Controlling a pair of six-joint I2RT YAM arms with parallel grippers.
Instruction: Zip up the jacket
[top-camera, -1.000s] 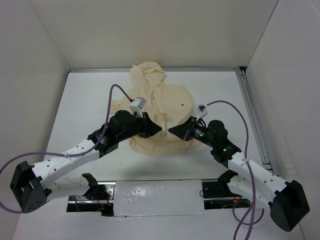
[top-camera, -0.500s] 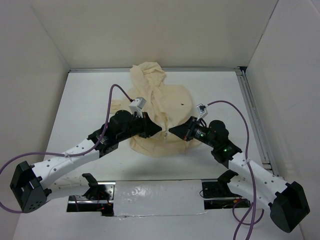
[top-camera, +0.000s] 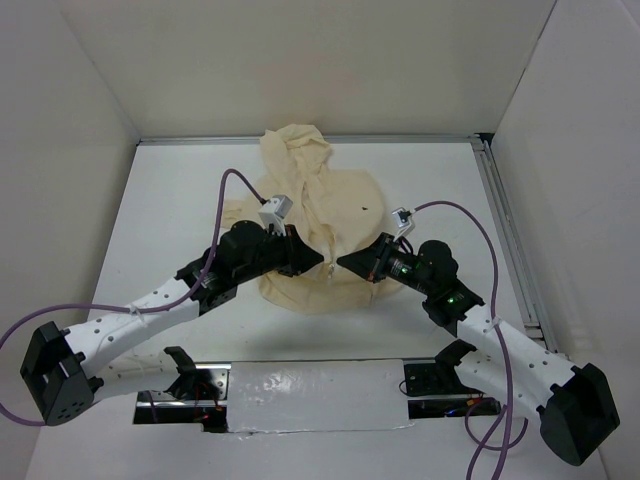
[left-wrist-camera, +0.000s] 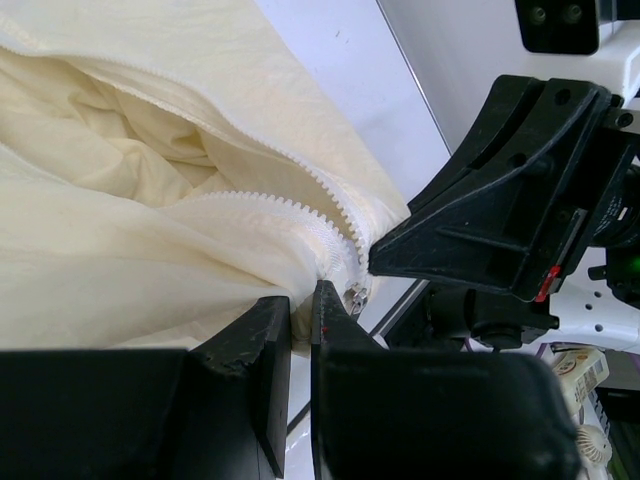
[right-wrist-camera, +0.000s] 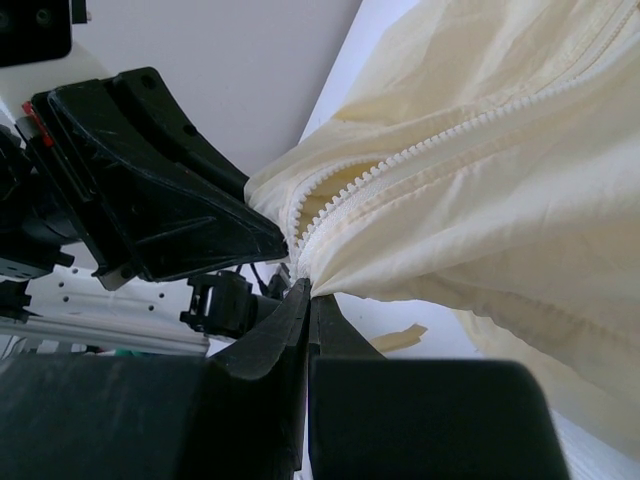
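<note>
While left gripper (left-wrist-camera: 301, 315) and right gripper (right-wrist-camera: 307, 300), jaws narrow, each pinch the jacket (top-camera: 340, 200) at frame centre beside its zipper (left-wrist-camera: 300, 190), we risk the fabric slipping if either tugs.

Left tool (left-wrist-camera: 300, 315), right tool (right-wrist-camera: 307, 300): clamped, tip-to-tip

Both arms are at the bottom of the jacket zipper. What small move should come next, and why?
Probably pull the slider up the teeth toward the hood, with one gripper pinning the hem. The left gripper and right gripper both pinch the jacket where the tooth rows meet, and above that they gape open. Which one holds the slider is unclear.
</note>
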